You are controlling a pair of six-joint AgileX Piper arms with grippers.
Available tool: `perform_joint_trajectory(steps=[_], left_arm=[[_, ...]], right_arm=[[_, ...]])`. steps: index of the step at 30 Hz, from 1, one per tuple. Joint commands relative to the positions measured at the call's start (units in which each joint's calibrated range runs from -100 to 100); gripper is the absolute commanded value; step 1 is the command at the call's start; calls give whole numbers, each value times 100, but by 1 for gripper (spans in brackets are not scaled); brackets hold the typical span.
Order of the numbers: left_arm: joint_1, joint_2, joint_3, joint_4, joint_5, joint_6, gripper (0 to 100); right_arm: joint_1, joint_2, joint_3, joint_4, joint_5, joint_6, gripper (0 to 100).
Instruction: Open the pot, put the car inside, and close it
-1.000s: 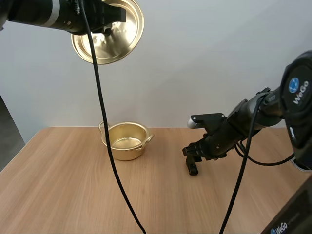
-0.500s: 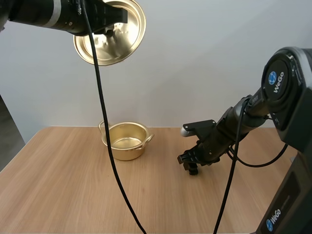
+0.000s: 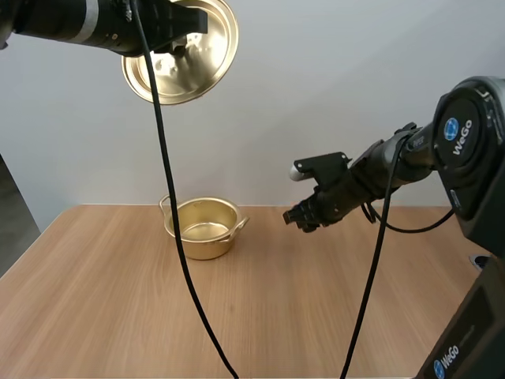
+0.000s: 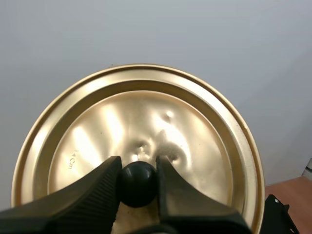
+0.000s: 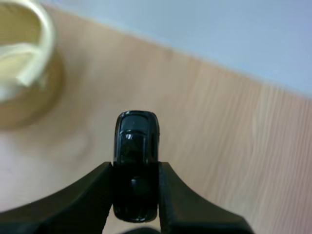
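Carrying the car point(image 5: 136, 146) in the right gripper point(image 3: 305, 217) — jaws narrowed onto its two sides, one end out past the tips, up off the table point(image 3: 118, 316). Holding the lid point(image 3: 180, 59) high with the left gripper point(image 4: 138, 168), jaws clamped on the black knob point(image 4: 139, 181), up at about 12 o'clock from the open pot point(image 3: 203, 227) and well apart from it. Seen from the car, pot at 9 o'clock and lower, near but not under it. Judged as the carry-over step: lid off, car not yet in. To do it well: travel toward 9 o'clock at this height until squarely over the pot's mouth, then lower well inside before parting the jaws — a release from height could bounce the car out. Leave the lid up and aside until the right arm is clear.
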State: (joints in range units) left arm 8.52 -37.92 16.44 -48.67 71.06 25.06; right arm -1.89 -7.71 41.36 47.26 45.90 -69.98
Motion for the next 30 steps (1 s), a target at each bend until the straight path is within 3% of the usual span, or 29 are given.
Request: perform_joint_trajectory(steps=[1, 4, 10, 16, 17, 20, 21, 22, 24, 25, 30], left_arm=[[1, 5, -6, -132, -12, 3, 0], [7, 5, -6, -170, 8, 3, 0], [214, 5, -6, -179, 131, 12, 0], [282, 5, -6, -179, 202, 42, 0], [282, 19, -6, -179, 201, 42, 0], [282, 90, -6, -179, 201, 42, 0], [282, 104, -6, -179, 221, 42, 0], [282, 133, -6, -179, 221, 42, 0], [282, 226, -6, -179, 221, 123, 0], [282, 268, -6, -179, 241, 156, 0], [282, 663, -6, -179, 263, 354, 0]], right_arm=[[125, 63, -438, 2053, 1311, -1459, 0], [502, 308, -745, 2214, 1100, -1686, 0], [1152, 1072, -1315, 2254, 267, -1878, 0], [1282, 1815, -1586, 2147, 31, -1878, 0], [1282, 1921, -1584, 2057, 31, -1878, 12], [1282, 2097, -1584, 2030, 50, -1836, 76], [1282, 2097, -1584, 2060, 50, -1836, 82], [1282, 2064, -1584, 2070, 90, -1836, 72], [1271, 1894, -1584, 2234, 113, -1836, 19], [1243, 1762, -1571, 2411, 126, -1836, 0], [943, 828, -1557, 2637, 418, -1532, 0]])
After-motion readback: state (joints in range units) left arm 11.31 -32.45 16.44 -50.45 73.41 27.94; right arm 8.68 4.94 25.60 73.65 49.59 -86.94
